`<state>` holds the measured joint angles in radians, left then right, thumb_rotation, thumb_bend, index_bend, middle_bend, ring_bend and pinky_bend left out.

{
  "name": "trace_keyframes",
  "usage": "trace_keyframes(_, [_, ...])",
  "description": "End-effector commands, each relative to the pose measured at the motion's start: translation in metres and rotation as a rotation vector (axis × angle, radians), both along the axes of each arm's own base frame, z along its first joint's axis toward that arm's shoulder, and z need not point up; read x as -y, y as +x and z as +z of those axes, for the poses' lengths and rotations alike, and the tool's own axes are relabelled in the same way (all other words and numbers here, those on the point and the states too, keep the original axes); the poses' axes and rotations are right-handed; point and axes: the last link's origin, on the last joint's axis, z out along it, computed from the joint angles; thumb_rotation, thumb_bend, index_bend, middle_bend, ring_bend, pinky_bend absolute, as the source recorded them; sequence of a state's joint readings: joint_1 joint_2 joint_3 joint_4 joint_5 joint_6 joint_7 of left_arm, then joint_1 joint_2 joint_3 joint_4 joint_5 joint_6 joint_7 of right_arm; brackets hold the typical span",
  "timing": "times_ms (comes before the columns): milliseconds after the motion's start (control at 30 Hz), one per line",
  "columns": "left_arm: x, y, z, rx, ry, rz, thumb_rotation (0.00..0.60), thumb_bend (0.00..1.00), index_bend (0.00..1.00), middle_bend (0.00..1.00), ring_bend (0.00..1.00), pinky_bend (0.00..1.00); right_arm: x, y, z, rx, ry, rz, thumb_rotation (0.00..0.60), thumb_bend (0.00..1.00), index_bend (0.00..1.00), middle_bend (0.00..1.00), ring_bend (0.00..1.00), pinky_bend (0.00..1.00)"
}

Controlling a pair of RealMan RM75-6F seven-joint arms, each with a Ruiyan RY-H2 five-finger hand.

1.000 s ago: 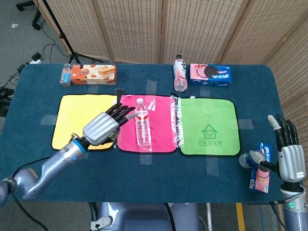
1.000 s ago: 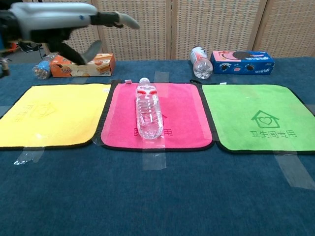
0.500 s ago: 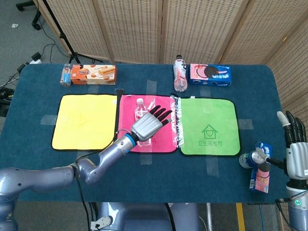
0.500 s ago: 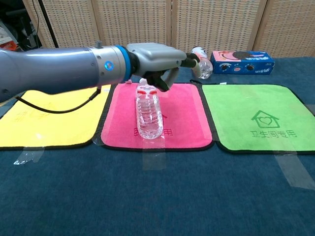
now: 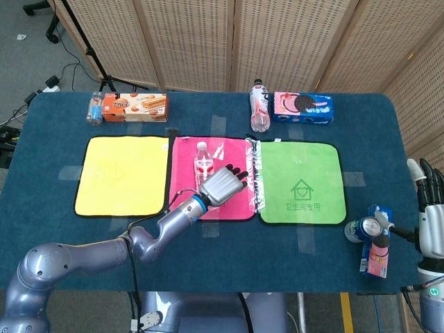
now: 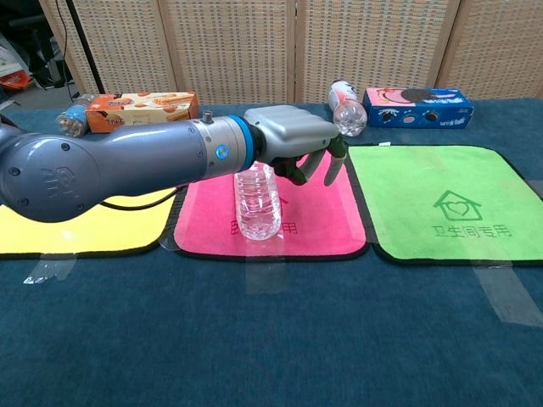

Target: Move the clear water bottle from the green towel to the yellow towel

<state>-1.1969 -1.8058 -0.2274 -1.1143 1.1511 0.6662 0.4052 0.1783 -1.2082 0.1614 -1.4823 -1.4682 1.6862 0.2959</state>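
Observation:
The clear water bottle point(image 5: 203, 163) lies on its side on the pink towel point(image 5: 236, 205), between the yellow towel point(image 5: 121, 173) and the green towel point(image 5: 302, 182). My left hand point(image 5: 222, 186) hovers over the bottle's lower half, fingers apart and pointing toward the green towel. In the chest view the left hand point(image 6: 293, 140) sits just above the bottle point(image 6: 257, 203), its fingers point(image 6: 331, 165) hanging down on the bottle's right side, gripping nothing. The right hand point(image 5: 433, 208) stands at the table's far right edge with fingers up and spread, empty.
Along the back edge are an orange snack box point(image 5: 135, 107), a small bottle point(image 5: 95, 108), a pink-labelled bottle point(image 5: 259, 105) and a blue cookie box point(image 5: 302, 106). A can point(image 5: 362, 229) and a snack packet point(image 5: 378, 248) lie next to the right hand.
My left hand swept right from the yellow towel's edge to above the bottle and came lower over it. The right hand drifted slightly right. The bottle has not moved.

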Motion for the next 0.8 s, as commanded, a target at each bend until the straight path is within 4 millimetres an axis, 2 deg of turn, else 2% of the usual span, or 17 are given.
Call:
trace_keyframes(33, [-0.001, -0.004, 0.001, -0.002, -0.001, 0.005, 0.600, 1.00, 0.48, 0.25, 0.24, 0.28, -0.002, -0.001, 0.000, -0.035, 0.011, -0.013, 0.600, 0.00, 0.00, 0.00, 0.00, 0.00])
trace_keyframes(167, [-0.002, -0.010, -0.001, -0.017, -0.010, 0.010, 0.600, 1.00, 0.48, 0.25, 0.24, 0.28, -0.006, -0.002, -0.002, -0.150, 0.068, -0.058, 0.600, 0.00, 0.00, 0.00, 0.00, 0.00])
trace_keyframes(333, [-0.002, -0.015, -0.004, -0.050, -0.014, 0.006, 0.600, 1.00, 0.48, 0.26, 0.24, 0.28, -0.010, 0.003, -0.010, -0.275, 0.136, -0.030, 0.600, 0.00, 0.00, 0.00, 0.00, 0.00])
trace_keyframes(567, [-0.002, -0.021, -0.005, -0.082, -0.016, -0.004, 0.600, 1.00, 0.49, 0.26, 0.24, 0.28, -0.013, 0.008, -0.015, -0.306, 0.142, -0.004, 0.600, 0.00, 0.00, 0.00, 0.00, 0.00])
trace_keyframes(800, [-0.003, -0.039, -0.003, -0.121, -0.025, 0.016, 0.600, 1.00, 0.50, 0.26, 0.24, 0.28, -0.013, 0.009, -0.016, -0.282, 0.143, 0.002, 0.600, 0.00, 0.00, 0.00, 0.00, 0.00])
